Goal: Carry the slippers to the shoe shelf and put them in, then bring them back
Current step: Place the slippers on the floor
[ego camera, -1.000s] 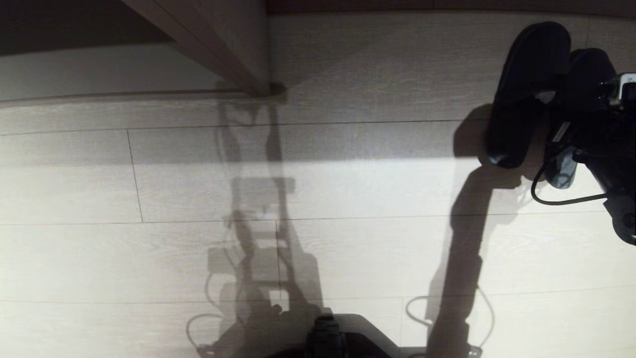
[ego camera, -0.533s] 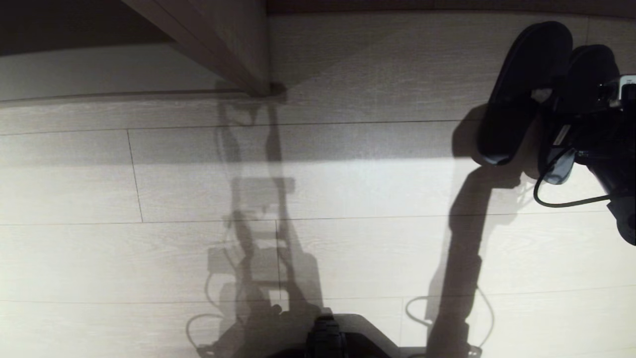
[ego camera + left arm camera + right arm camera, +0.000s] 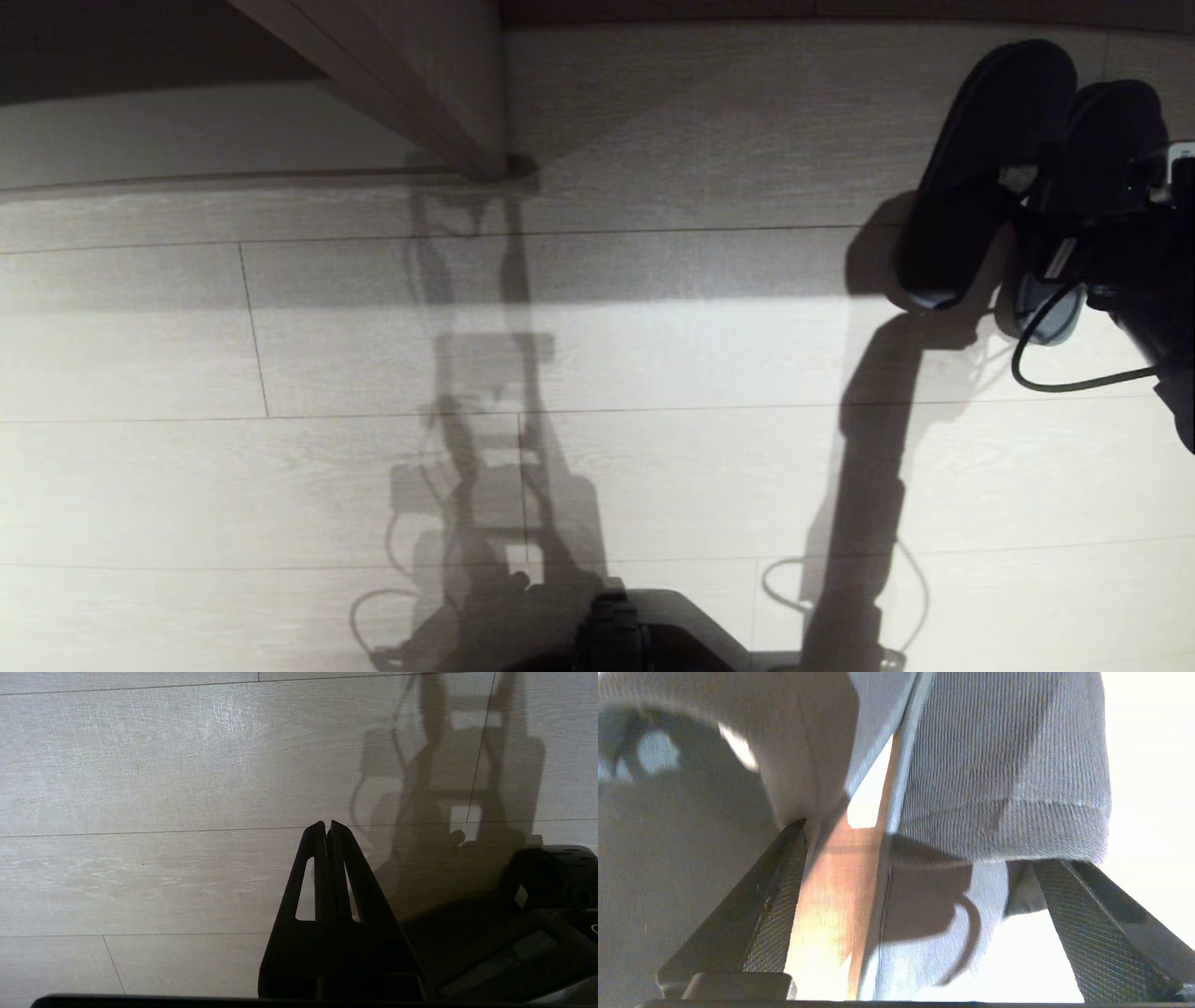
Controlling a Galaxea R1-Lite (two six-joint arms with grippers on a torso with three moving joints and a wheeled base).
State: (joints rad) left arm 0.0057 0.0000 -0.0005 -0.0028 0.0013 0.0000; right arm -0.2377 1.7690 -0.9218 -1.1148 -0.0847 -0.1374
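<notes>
The two dark slippers (image 3: 980, 187) lie side by side on the plank floor at the far right, toes pointing away from me. Up close they are blue-grey ribbed fabric (image 3: 999, 765). My right gripper (image 3: 1064, 224) hangs over their heel ends, open, its fingers (image 3: 775, 896) spread wide on either side of the slippers' inner edges (image 3: 920, 844). The shoe shelf (image 3: 420, 84) shows at the upper left as a slanted divider panel over a pale base board. My left gripper (image 3: 325, 823) is shut and empty, parked above the floor and outside the head view.
Pale wood floor planks (image 3: 597, 355) fill the space between the shelf and the slippers. A black cable (image 3: 1046, 373) loops from the right arm. My base (image 3: 635, 635) shows at the near edge, with my shadow across the floor.
The right gripper's jaws have spread wide and let go of the slippers. The left slipper swung a little leftward and settled on the floor. The arm drew slightly back to the right.
</notes>
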